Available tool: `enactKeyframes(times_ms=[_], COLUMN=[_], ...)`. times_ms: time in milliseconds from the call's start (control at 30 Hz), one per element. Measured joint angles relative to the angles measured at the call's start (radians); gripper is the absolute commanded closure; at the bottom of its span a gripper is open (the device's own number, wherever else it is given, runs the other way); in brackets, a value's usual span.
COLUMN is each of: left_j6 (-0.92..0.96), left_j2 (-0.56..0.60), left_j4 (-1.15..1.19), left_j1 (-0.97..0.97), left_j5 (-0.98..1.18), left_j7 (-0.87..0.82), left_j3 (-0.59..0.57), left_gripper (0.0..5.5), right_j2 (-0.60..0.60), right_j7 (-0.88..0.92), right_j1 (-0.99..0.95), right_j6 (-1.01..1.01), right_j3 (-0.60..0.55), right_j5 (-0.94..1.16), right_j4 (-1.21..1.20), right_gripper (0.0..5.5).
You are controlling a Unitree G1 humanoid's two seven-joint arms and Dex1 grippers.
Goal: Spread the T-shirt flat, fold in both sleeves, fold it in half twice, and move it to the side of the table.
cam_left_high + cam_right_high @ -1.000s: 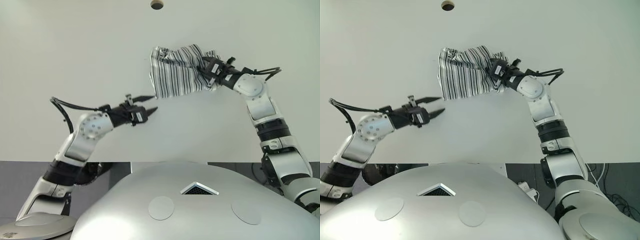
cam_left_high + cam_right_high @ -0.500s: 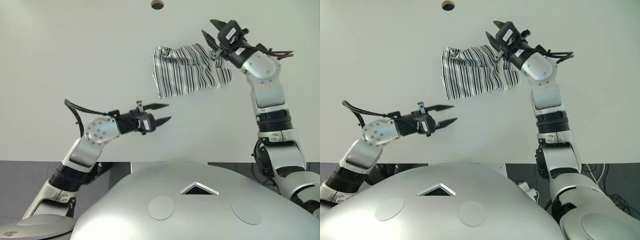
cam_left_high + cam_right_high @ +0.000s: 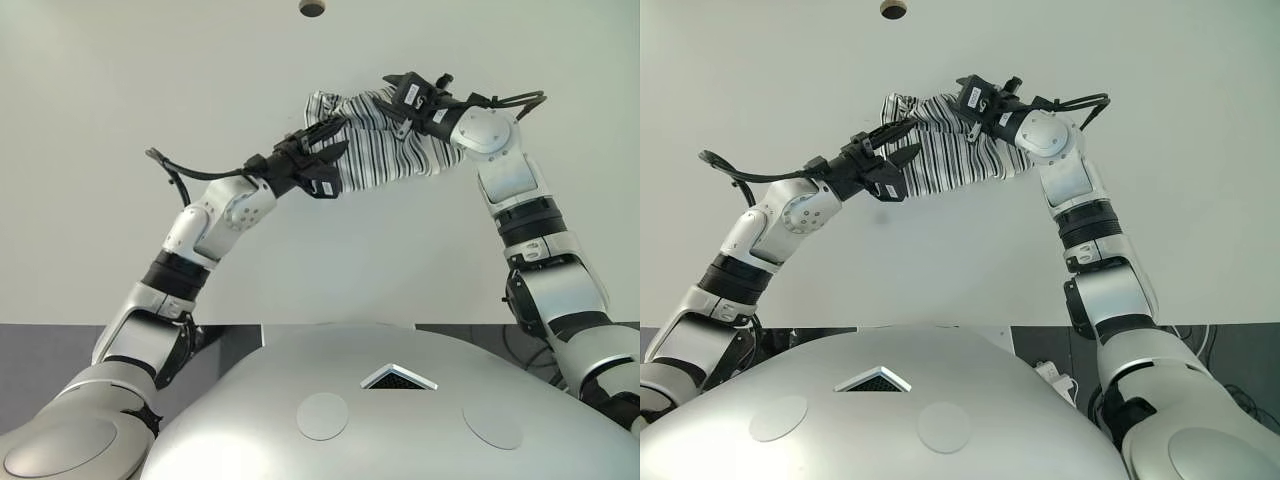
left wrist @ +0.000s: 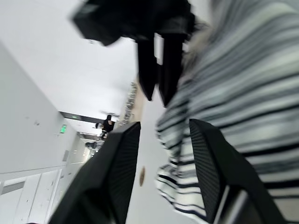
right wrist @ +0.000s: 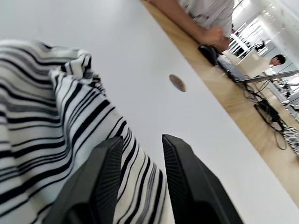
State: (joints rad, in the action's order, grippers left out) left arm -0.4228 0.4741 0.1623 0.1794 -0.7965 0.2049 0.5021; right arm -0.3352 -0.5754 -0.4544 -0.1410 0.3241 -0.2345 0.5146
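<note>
Left eye view: a black-and-white striped T-shirt (image 3: 385, 160) is seen lying bunched and crumpled on a white table (image 3: 150, 80), toward the far middle of the tabletop. It is not spread flat, and loose folds are gathered along its far edge.

The left gripper (image 3: 335, 140) is placed at the shirt's left edge, with its two fingers parted. In the left wrist view these fingers are shown well apart, with the striped hem lying between and beneath them. Whether the cloth is touched cannot be told.

The right gripper (image 3: 390, 82) is positioned over the far right part of the shirt, pointing toward the robot's left. In the right wrist view its fingers are seen parted by a narrow gap, with striped cloth just below them. Nothing is visibly pinched.

The two grippers are held near each other, with the middle of the shirt's bunched far part between them.

A small round hole (image 3: 314, 8) is set in the table beyond the shirt, well apart from it. A wooden surface (image 5: 261, 140) is seen beside the white table in the right wrist view.
</note>
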Motion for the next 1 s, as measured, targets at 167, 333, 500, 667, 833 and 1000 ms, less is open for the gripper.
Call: enactKeyframes(times_ms=[167,333,500,667,833,1000], left_j6=[-0.034,-0.050,-0.063,-0.051,-0.051,-0.063], left_j2=[0.021,0.056,0.078,0.099,0.161,0.195], left_j4=[0.069,0.071,0.066,0.016,-0.088,-0.217], left_j1=[0.023,0.028,0.028,-0.021,-0.137,-0.205], left_j5=[-0.040,-0.040,-0.039,0.023,0.139,0.285], left_j7=[-0.032,-0.034,-0.034,-0.029,0.002,0.011], left_j3=[0.050,0.080,0.087,0.064,-0.014,-0.164], left_gripper=[3.57,3.57,3.57,3.57,3.57,3.57], right_j2=[0.040,0.059,0.060,0.041,0.030,0.042], right_j7=[0.036,0.102,0.120,0.073,-0.081,-0.187], right_j1=[-0.117,-0.229,-0.266,-0.213,-0.044,0.076], right_j6=[-0.061,-0.126,-0.143,-0.185,-0.148,-0.050], right_j3=[0.028,0.029,-0.005,-0.042,-0.131,-0.118], right_j5=[-0.043,-0.051,-0.043,-0.002,0.215,0.334], right_j4=[0.237,0.502,0.602,0.514,0.114,-0.198], right_gripper=[3.90,3.90,3.90,3.90,3.90,3.90])
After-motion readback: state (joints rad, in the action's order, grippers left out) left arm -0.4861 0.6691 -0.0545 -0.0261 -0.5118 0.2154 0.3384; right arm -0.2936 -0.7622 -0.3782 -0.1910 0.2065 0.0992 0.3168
